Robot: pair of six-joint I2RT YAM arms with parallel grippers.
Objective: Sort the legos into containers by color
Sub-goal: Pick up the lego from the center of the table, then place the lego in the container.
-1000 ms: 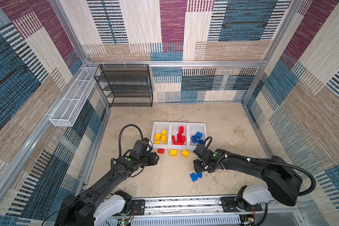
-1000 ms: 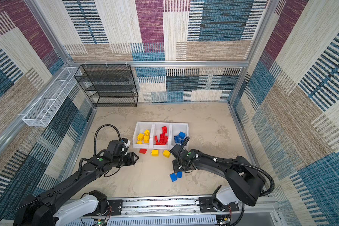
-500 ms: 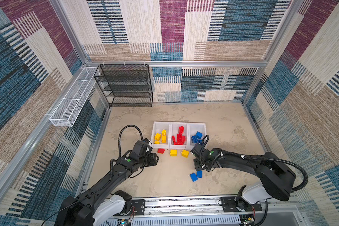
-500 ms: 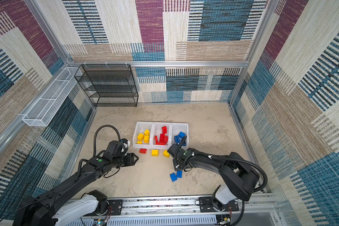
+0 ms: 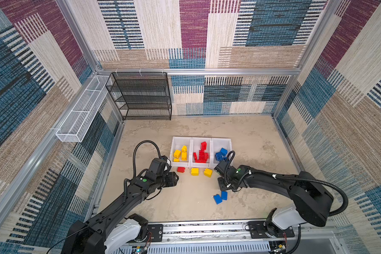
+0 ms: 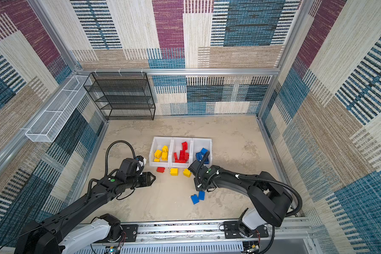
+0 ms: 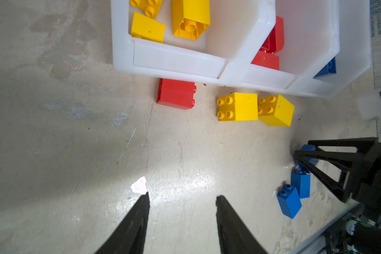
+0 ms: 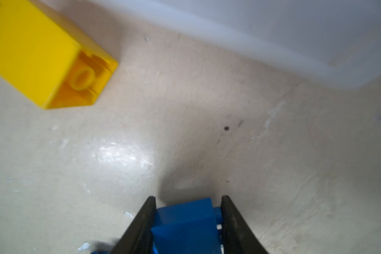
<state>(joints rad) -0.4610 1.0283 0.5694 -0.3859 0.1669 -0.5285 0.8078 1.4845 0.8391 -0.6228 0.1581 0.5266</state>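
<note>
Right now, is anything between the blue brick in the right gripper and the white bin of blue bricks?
Nothing visible: bare floor separates the blue plastic brick from the white plastic bin; the yellow plastic brick lies aside.

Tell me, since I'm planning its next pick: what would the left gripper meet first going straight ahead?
Likely the red brick by the bins; depth is unclear, so the table may come first.
</note>
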